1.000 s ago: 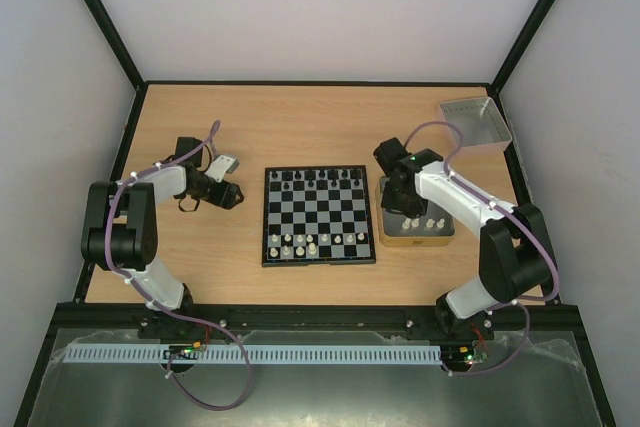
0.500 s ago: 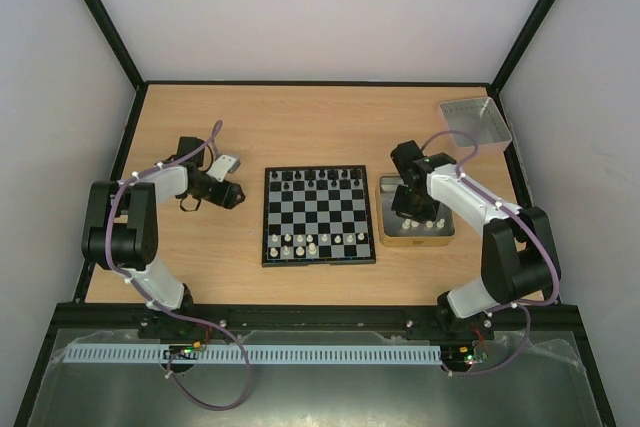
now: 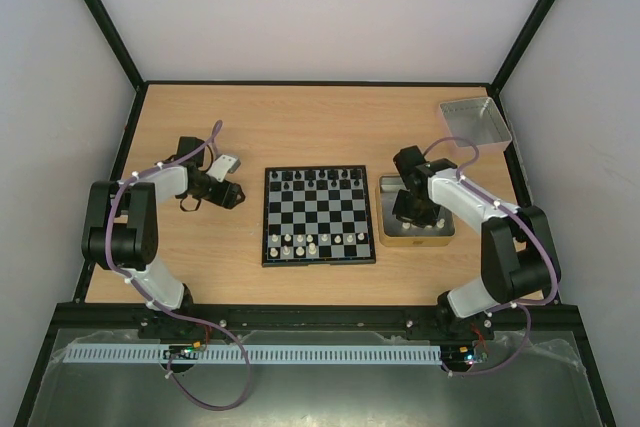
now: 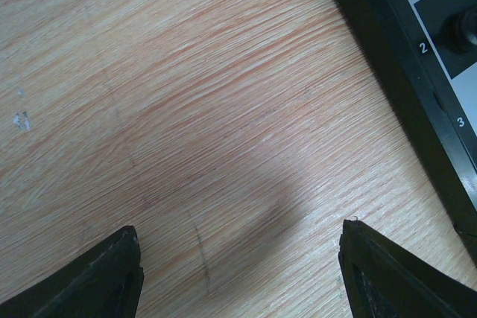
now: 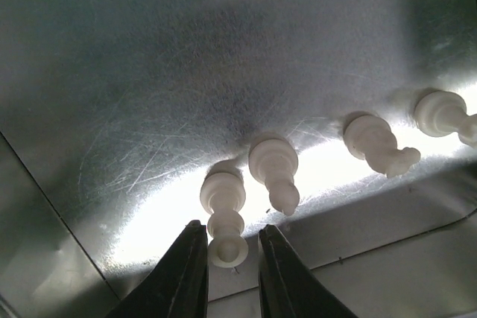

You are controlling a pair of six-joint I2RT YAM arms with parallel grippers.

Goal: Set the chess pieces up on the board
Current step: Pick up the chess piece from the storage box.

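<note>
The right gripper [image 5: 232, 279] is held narrowly parted around a white chess piece [image 5: 224, 214] in the tray [image 5: 149, 72] by the desk's [image 3: 200, 127] right edge. The left gripper [image 4: 238, 277] is spread wide beside the central board [image 3: 319, 215]

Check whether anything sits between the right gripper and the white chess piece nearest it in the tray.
Nothing visible does: the right gripper straddles the head of the small white chess piece. A second white piece sits close beside it.
</note>
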